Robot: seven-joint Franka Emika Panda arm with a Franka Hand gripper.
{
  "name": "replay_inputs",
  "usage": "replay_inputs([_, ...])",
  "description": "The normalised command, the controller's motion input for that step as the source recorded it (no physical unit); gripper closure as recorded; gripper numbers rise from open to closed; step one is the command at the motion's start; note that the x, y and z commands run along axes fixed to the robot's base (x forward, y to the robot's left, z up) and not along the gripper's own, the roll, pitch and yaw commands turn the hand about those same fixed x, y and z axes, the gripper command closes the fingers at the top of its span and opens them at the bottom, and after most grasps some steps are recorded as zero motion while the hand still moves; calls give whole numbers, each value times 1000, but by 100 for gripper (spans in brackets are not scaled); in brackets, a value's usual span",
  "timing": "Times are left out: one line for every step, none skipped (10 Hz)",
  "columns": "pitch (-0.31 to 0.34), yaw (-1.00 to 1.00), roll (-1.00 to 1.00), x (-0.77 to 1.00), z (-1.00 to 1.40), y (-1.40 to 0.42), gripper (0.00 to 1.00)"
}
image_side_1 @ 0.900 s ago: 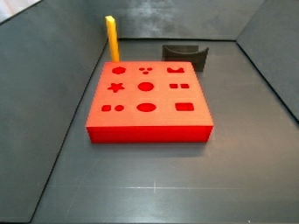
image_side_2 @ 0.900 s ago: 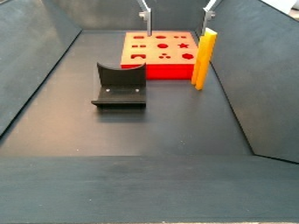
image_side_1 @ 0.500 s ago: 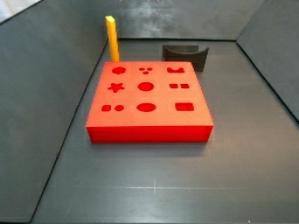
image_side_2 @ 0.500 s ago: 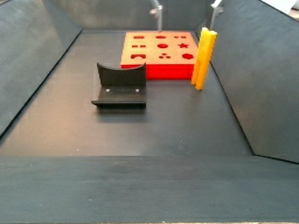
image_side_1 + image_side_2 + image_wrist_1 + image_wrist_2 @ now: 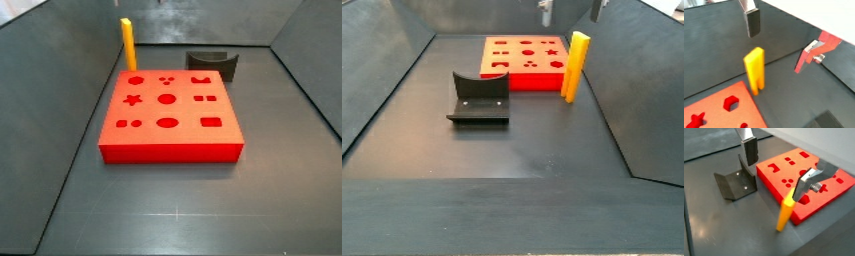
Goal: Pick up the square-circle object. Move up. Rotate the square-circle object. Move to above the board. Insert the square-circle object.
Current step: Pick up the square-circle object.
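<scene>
The square-circle object [image 5: 576, 66] stands upright on the dark floor, just beside a long edge of the board [image 5: 525, 60], near one of its far corners. In a side view [image 5: 128, 45] the yellow-orange peg rises right behind the red block's back edge. It has not moved from where it stood a moment ago. The board [image 5: 170, 110] lies flat on the floor [image 5: 174, 205] with its star, round, square and oval holes facing up. Nothing is in the holes. The gripper [image 5: 571, 9] hangs high above the peg, at the top edge of a side view, and only the tips of its fingers [image 5: 545, 12] show there. A moment ago those tips were farther out to the side of the peg, and now they sit closer over its top. In both wrist views the two fingers [image 5: 752, 21] [image 5: 749, 150] stand well apart with the peg [image 5: 755, 70] [image 5: 785, 214] below and between them, and nothing is touching it. So the claw is spread wide and holds nothing. The fixture [image 5: 480, 98] stands on the floor apart from the board, nearer the middle of the floor.
</scene>
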Motion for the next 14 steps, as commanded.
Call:
replay_inputs([-80, 340, 171, -146, -331, -331, 0])
replay_inputs([-39, 243, 124, -31, -666, -189, 0])
replay_inputs([-91, 146, 63, -223, -831, -69, 0])
replay_inputs([-43, 60, 0, -26, -834, 0, 0])
replay_inputs([-34, 0, 0, 0, -771, 0, 0])
replay_inputs([-59, 0, -47, -37, -657, 0, 0])
replay_inputs([-69, 57, -4, -26, -494, 0, 0])
replay_inputs([-99, 6, -34, -126, -166, 0, 0])
replay_inputs([0, 0, 0, 0, 0, 0, 0])
replay_inputs([0, 0, 0, 0, 0, 0, 100])
replay_inputs([0, 0, 0, 0, 0, 0, 100])
replay_inputs([0, 0, 0, 0, 0, 0, 100])
replay_inputs([0, 0, 0, 0, 0, 0, 100])
replay_inputs([0, 0, 0, 0, 0, 0, 100])
